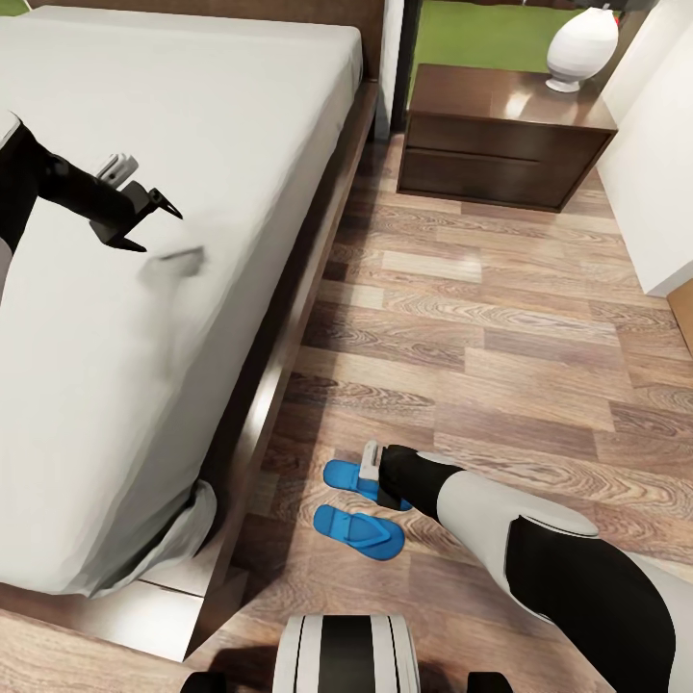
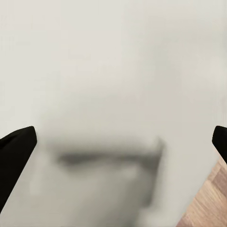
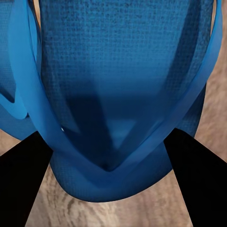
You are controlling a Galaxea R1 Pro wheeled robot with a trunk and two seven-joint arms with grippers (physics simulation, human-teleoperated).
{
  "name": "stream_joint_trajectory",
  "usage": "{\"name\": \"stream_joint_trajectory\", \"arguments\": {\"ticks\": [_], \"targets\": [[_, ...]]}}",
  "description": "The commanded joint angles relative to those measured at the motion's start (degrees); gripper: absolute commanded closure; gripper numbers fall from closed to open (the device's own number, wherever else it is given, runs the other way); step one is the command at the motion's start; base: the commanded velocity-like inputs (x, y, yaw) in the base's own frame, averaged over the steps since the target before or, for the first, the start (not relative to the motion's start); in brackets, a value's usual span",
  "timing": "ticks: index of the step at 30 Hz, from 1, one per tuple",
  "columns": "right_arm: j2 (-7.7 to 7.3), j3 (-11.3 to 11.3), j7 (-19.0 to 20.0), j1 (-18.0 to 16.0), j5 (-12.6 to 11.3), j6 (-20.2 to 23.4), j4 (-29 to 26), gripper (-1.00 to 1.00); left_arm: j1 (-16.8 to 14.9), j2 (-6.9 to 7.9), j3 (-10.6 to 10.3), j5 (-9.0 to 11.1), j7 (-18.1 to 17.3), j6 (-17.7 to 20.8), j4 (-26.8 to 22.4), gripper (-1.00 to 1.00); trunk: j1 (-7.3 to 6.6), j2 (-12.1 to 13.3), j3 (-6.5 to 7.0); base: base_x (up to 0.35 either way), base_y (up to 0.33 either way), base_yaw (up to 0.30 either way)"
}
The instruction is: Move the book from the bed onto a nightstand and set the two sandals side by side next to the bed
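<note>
Two bright blue sandals lie side by side on the wood floor beside the bed (image 1: pixel 173 318). My right gripper (image 1: pixel 385 491) points down over the farther sandal (image 1: pixel 343 474), and the nearer sandal (image 1: pixel 358 530) lies free. In the right wrist view that sandal (image 3: pixel 118 71) is very close, its toe strap running between the gripper's (image 3: pixel 106 135) spread fingers; the gripper is open. My left gripper (image 1: pixel 161 229) hovers open over the off-white mattress, casting a shadow; the left wrist view has it (image 2: pixel 125 130) above bare mattress. The book is out of view. The nightstand (image 1: pixel 500 135) stands at the far right of the bed.
A white vase (image 1: pixel 580 48) stands on the nightstand's top. A white wall or cabinet (image 1: pixel 654 173) borders the floor at the right. The bed's dark frame edge (image 1: pixel 298 289) runs along the floor strip. Bedding hangs at the near corner (image 1: pixel 183 539).
</note>
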Motion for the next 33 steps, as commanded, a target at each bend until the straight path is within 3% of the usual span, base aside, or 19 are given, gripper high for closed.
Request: {"name": "stream_joint_trajectory", "arguments": {"ticks": [1,33], "targets": [[0.00,0.2,0.1,-0.1,-0.2,0.3,-0.1,1.00,0.0,0.07,-0.5,0.4,0.3,-0.1,0.0,-1.00,0.67,0.0,-0.05,0.000,0.000,0.000],[0.00,0.3,0.1,-0.1,-0.1,0.3,-0.1,1.00,0.0,0.07,-0.5,0.5,0.2,-0.1,-0.1,-1.00,0.59,0.0,0.62,0.000,0.000,0.000]]}}
